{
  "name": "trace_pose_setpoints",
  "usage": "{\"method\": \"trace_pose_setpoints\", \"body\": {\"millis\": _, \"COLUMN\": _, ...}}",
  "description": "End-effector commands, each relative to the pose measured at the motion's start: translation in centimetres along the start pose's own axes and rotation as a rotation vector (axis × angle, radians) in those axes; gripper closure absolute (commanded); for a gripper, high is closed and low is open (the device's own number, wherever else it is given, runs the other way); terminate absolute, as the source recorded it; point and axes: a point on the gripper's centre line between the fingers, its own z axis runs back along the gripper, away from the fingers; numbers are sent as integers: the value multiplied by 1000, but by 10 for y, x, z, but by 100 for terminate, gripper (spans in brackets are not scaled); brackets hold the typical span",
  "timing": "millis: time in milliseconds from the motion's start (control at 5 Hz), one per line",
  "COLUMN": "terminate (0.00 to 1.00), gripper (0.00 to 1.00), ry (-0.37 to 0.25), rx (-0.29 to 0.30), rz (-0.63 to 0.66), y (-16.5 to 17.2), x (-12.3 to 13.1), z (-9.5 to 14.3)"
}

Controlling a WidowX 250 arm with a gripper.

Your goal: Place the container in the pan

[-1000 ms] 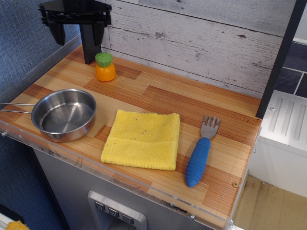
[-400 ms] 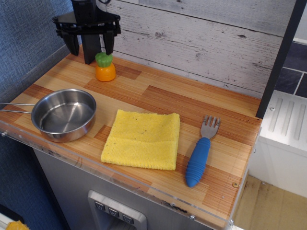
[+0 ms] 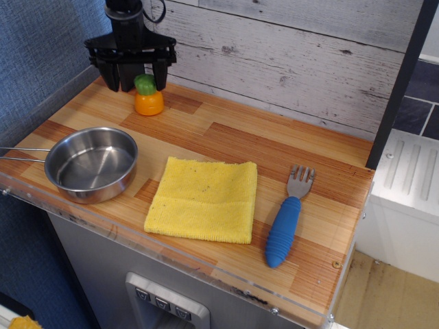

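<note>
The claw is hanging at the back left corner of the counter, right over the bottle. Its black fingers are standing spread apart, one on each side of the green cap, and from where I am standing they are not pressing on it; a clear gap is showing beside the cap on the left. So the claw is open around the cap and gripping nothing. The right finger is partly hiding the cap's edge, so I cannot tell whether it is touching there.

The bottle is sitting upright on the wood, close to the plank wall, its orange body showing fully below the fingers. It is well apart from the pan, which is resting near the front left edge of the counter with its thin handle pointing off to the left. The pan is shining inside and holding nothing.

A yellow cloth is lying flat in the middle of the counter, just beside the pan on its right but not touching it. Further right, a fork with a blue ribbed grip is lying with its grey tines pointing toward the wall, near the cloth.
</note>
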Motion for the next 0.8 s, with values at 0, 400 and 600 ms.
{"method": "trace_pose_setpoints", "body": {"millis": 0, "terminate": 0, "gripper": 100, "ry": -65, "rx": -8, "rz": 9, "y": -1, "x": 11, "z": 5}}
{"method": "trace_pose_setpoints", "body": {"millis": 400, "terminate": 0, "gripper": 100, "ry": -75, "rx": -1, "rz": 0, "y": 0, "x": 10, "z": 9}}
{"method": "trace_pose_setpoints", "body": {"millis": 600, "terminate": 0, "gripper": 100, "ry": -72, "rx": -8, "rz": -12, "y": 0, "x": 13, "z": 23}}
